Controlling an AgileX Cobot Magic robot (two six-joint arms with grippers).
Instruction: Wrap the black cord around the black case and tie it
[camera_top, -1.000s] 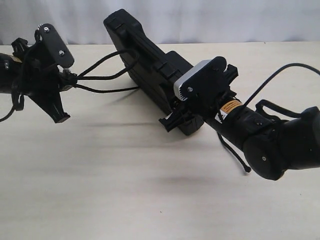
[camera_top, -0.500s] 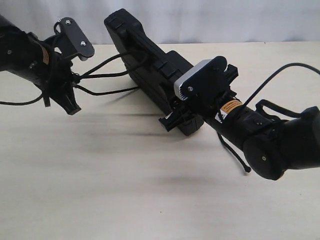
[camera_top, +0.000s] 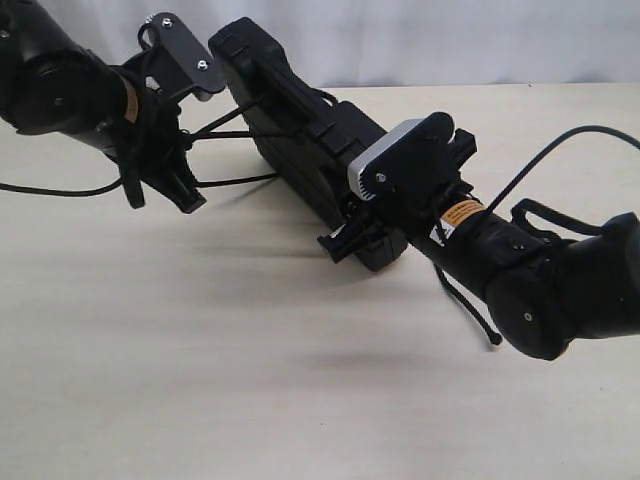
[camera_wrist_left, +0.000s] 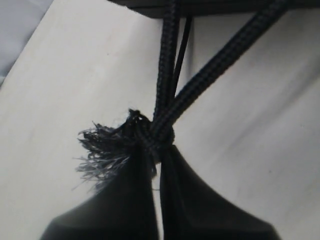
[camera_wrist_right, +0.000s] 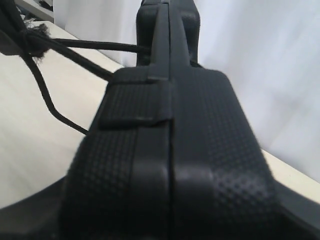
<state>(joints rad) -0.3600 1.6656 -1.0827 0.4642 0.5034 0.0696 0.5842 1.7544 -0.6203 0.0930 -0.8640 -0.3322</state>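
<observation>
left gripper (camera_wrist_left: 159, 150): clenched on the black cord (camera_wrist_left: 215, 65) right at its knot, with the frayed tuft (camera_wrist_left: 100, 150) sticking out beside it; gripping there likely stops the cord slipping.
right gripper (camera_top: 352, 232): clamped on the near end of the black case (camera_top: 300, 130), apparently to steady it on edge so cord can pass around.
cord run: strands stretch from the left gripper to the case's handle end, the upper ones forming a loose loop.
case: on edge over the table (camera_top: 250, 380), between both arms.
step, judged: carrying the knotted cord end toward the case, still wrapping.
</observation>
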